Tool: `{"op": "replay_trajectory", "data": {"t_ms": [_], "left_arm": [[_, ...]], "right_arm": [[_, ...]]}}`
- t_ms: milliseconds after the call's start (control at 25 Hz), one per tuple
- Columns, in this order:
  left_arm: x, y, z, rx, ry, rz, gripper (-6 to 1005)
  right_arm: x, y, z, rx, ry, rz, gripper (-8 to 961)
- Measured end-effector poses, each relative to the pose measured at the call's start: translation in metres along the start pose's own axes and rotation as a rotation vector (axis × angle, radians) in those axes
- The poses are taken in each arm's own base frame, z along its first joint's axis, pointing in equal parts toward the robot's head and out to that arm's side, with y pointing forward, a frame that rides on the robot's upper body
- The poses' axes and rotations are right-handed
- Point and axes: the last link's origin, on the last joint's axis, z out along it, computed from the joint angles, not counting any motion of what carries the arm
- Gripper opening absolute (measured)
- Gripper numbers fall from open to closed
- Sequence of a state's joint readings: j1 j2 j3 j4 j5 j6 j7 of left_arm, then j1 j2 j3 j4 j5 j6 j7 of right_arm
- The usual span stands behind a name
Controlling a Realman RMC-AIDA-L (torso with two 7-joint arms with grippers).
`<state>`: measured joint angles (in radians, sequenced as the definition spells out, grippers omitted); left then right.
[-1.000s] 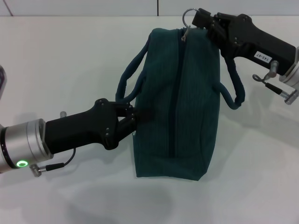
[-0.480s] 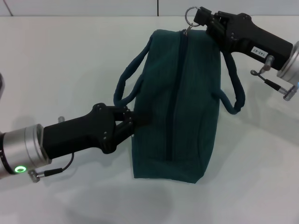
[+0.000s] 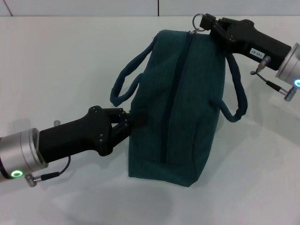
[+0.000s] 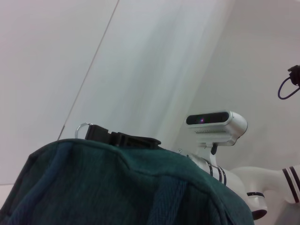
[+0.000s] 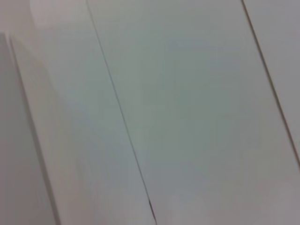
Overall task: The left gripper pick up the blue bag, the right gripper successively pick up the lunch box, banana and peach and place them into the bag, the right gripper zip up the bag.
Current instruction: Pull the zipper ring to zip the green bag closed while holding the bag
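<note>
The blue bag (image 3: 183, 103) stands upright on the white table (image 3: 61, 61), its top zipper (image 3: 174, 93) closed along the whole length. My left gripper (image 3: 127, 121) is shut on the fabric of the bag's left side, just below a loop handle (image 3: 126, 79). At the far end my right gripper (image 3: 207, 23) is shut on the zipper's metal ring pull (image 3: 198, 19). The left wrist view shows the bag (image 4: 117, 187) close up, with the right gripper (image 4: 123, 138) behind it. The lunch box, banana and peach are out of view.
The second handle (image 3: 236, 93) hangs off the bag's right side. The table's back edge meets a white wall (image 3: 93, 7) just behind the bag. The right arm's wrist camera shows in the left wrist view. The right wrist view shows only pale panels (image 5: 187, 93).
My right gripper has shifted right with the ring pull, swinging the bag's far end right. The left gripper and the bag's near end have slid slightly left and nearer.
</note>
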<state>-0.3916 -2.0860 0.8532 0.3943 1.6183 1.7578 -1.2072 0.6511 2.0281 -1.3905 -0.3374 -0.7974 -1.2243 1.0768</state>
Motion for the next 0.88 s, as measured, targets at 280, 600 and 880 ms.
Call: {"op": "replay_trajectory", "data": {"t_ms": [280,600,880], "left_arm": [[-0.001,0.000,-0.003,0.017,0.011,0.002,187],[-0.003,0.002,-0.007,0.035,0.036,0.005,207],[0.003,0.001,-0.013,0.064,0.106,0.009,224]], "right_arm": [[0.002,-0.006,0.002,0.037,0.021,-0.008,60],[0.000,-0.004,0.003,0.025,0.016,-0.002,62],[0.000,-0.002,0.002,0.013,0.012,0.000,64]]}}
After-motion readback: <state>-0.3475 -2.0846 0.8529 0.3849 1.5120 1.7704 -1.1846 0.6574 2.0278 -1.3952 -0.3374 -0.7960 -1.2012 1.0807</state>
